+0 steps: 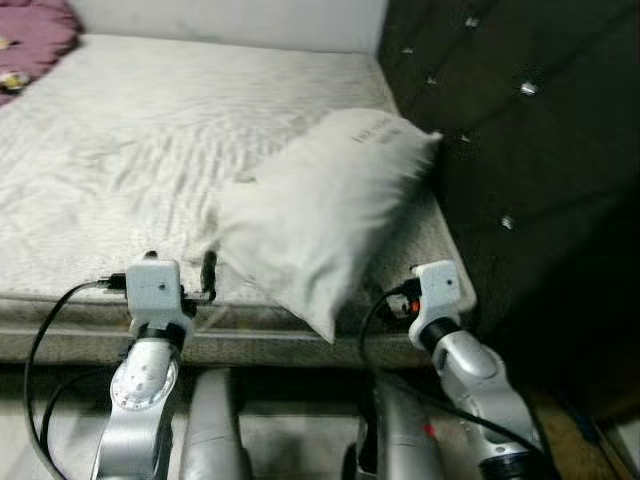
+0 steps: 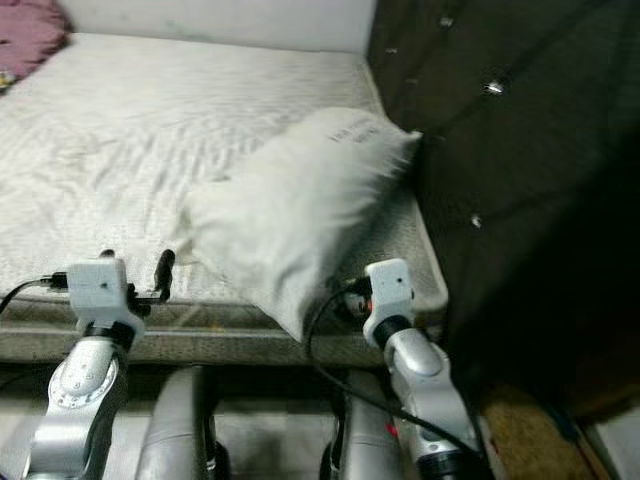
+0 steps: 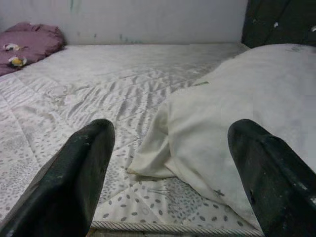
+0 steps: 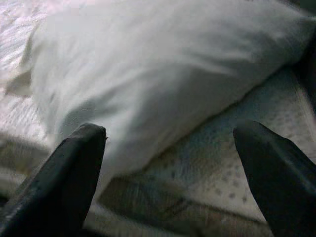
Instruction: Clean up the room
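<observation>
Pillow [image 1: 325, 215], white, lies slantwise on the bed [image 1: 120, 160] near the dark headboard [image 1: 520, 150], one corner overhanging the mattress edge. Left tool [image 3: 170, 182] and right tool [image 4: 168, 173], both spread, hover beside the pillow's near end, touching nothing.

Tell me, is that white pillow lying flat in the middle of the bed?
No, the pillow lies at the mattress's near right corner, one end overhanging the front edge, close to the dark headboard.

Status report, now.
Left tool open at the mattress edge. Right tool open, short of the white fabric pillow. Pillow lies askew, one corner overhanging the patterned mattress.
</observation>
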Available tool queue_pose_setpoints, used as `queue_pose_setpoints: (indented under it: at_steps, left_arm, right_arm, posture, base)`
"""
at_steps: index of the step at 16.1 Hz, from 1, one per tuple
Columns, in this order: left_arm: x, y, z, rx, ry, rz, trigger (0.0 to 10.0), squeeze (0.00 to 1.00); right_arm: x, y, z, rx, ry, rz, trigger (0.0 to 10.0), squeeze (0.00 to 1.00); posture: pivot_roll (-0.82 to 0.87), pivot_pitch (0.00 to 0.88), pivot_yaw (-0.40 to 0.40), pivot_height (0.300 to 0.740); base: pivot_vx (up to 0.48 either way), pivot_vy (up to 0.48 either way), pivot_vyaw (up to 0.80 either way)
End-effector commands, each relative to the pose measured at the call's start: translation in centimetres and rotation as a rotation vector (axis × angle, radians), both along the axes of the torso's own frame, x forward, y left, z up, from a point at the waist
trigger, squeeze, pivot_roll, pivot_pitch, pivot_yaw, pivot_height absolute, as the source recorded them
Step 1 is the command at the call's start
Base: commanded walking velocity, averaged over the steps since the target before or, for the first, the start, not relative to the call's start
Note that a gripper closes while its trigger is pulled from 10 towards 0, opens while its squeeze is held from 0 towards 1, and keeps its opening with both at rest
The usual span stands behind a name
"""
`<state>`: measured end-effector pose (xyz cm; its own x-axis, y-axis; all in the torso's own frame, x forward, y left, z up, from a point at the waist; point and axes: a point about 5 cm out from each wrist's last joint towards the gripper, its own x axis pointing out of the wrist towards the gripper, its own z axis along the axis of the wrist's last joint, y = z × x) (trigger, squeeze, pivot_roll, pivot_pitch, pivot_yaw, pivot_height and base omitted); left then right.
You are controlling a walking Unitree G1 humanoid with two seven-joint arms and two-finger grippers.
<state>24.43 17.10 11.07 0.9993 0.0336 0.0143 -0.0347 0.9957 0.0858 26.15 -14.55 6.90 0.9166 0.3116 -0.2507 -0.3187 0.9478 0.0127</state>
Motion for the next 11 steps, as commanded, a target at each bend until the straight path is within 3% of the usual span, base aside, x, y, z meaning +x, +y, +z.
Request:
queue_pose_setpoints:
  at_steps: [1,3,6,11]
  left_arm:
    - [-0.4,0.2,-0.5,0.007,0.029,0.016,10.0,0.0]
    - [-0.4,0.4,-0.2,0.016,0.025,0.012,10.0,0.0]
    - [-0.7,1.1,0.2,0.033,0.022,0.031,10.0,0.0]
    - [-1.3,0.9,0.2,0.026,0.025,0.005,10.0,0.0]
  right_arm:
    - [0.5,0.6,0.2,0.023,0.019,0.055,10.0,0.0]
    - [0.7,1.5,0.2,0.037,0.041,0.155,10.0,0.0]
    - [1.1,1.7,0.3,0.029,0.044,0.157,10.0,0.0]
    - [0.8,1.5,0.2,0.027,0.061,0.161,10.0,0.0]
  posture:
    - [0.04,0.04,-0.065,0.566]
    - [0.06,0.053,-0.064,0.556]
    - [0.07,0.072,-0.069,0.516]
    - [0.06,0.084,-0.072,0.511]
  base:
    - [0.0,0.0,0.0]
    - [0.0,0.0,0.0]
    - [0.0,0.0,0.0]
    - [0.097,0.0,0.0]
